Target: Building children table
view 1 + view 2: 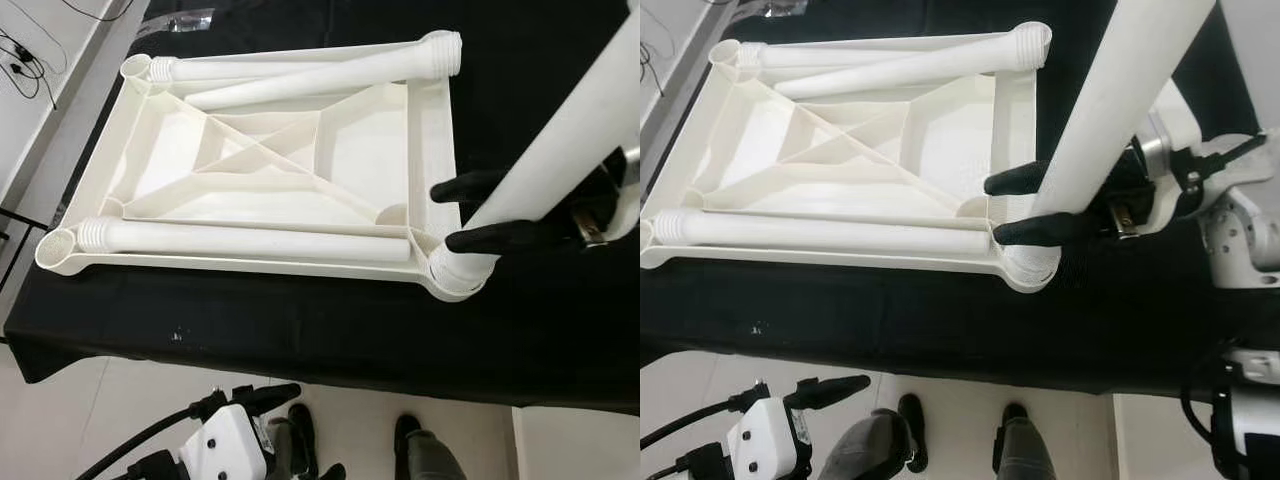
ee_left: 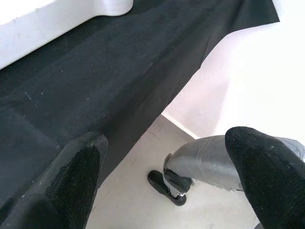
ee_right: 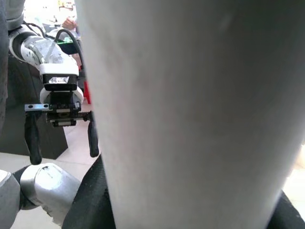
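Upright in the right gripper (image 1: 1018, 205), a white table leg (image 1: 1110, 110) is clasped between both black fingers, its foot seated in the corner socket (image 1: 1032, 265) of the upturned tabletop (image 1: 250, 150); that corner sits near the black-draped bench's (image 1: 300, 320) front edge, while the left gripper (image 2: 162, 176) hangs spread and empty below

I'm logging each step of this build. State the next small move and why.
Probably twist and press the upright leg down into the corner socket. The right pincer is clamped around it, and its foot sits in the upturned tabletop corner, slightly tilted.
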`<state>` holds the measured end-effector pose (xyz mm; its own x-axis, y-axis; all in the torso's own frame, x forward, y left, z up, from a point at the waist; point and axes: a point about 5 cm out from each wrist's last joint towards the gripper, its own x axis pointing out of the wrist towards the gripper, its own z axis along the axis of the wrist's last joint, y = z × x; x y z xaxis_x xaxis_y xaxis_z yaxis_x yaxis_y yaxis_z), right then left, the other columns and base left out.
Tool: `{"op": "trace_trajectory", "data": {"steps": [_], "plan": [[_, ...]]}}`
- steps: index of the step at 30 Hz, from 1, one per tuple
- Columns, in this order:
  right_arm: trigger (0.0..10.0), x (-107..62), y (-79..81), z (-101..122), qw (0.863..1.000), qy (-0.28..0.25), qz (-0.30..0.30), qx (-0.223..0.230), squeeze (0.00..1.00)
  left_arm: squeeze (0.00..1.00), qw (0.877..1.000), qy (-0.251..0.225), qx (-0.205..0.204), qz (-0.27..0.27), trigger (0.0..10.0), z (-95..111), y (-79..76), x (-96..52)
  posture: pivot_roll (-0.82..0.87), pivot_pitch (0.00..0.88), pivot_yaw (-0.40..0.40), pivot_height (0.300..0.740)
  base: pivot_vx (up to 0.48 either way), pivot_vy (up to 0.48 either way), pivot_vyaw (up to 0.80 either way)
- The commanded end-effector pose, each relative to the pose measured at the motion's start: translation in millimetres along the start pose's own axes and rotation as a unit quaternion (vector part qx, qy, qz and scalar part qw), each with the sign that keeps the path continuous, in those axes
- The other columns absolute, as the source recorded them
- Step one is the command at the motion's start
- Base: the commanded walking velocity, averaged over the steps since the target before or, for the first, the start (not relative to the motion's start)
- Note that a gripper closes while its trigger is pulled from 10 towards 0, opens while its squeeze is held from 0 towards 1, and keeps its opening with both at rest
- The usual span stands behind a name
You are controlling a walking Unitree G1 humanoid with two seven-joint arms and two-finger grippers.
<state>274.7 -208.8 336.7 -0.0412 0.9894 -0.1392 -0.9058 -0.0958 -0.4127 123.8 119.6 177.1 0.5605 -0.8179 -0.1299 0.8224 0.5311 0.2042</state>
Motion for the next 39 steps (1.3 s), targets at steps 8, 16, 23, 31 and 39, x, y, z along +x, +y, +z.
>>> {"op": "trace_trajectory", "data": {"steps": [8,16,23,31,39], "plan": [[10.0,7.3,9.7,-25.4,0.997,0.021,0.025,0.063,0.0,0.0,1.0,-0.008,-0.006,-0.009,10.0,2.5,-6.4,-0.1,0.12,0.444,0.132,0.74,0.0,0.0,0.0],[10.0,25.5,17.4,-34.1,0.996,0.05,0.053,0.044,0.0,0.0,1.0,-0.01,-0.005,-0.006,10.0,2.5,-5.6,0.6,0.12,0.447,0.13,0.74,0.0,0.0,0.0],[10.0,31.5,8.1,-30.6,0.998,0.047,0.03,0.031,0.0,0.0,1.0,-0.012,-0.007,-0.006,10.0,1.3,-5.3,2.5,0.11,0.445,0.122,0.74,0.0,0.0,0.0],[10.0,32.8,-9.4,-25.4,0.998,0.031,-0.013,0.052,0.0,0.0,1.0,-0.014,-0.007,-0.002,10.0,0.6,-5.6,4.4,0.1,0.442,0.109,0.74,0.0,0.0,0.0],[10.0,31.5,-19.7,-26.5,0.995,0.043,-0.048,0.071,0.0,0.0,1.0,-0.017,-0.009,0.0,10.0,0.4,-6.4,6.0,0.09,0.443,0.102,0.74,0.0,0.0,0.0]]}}
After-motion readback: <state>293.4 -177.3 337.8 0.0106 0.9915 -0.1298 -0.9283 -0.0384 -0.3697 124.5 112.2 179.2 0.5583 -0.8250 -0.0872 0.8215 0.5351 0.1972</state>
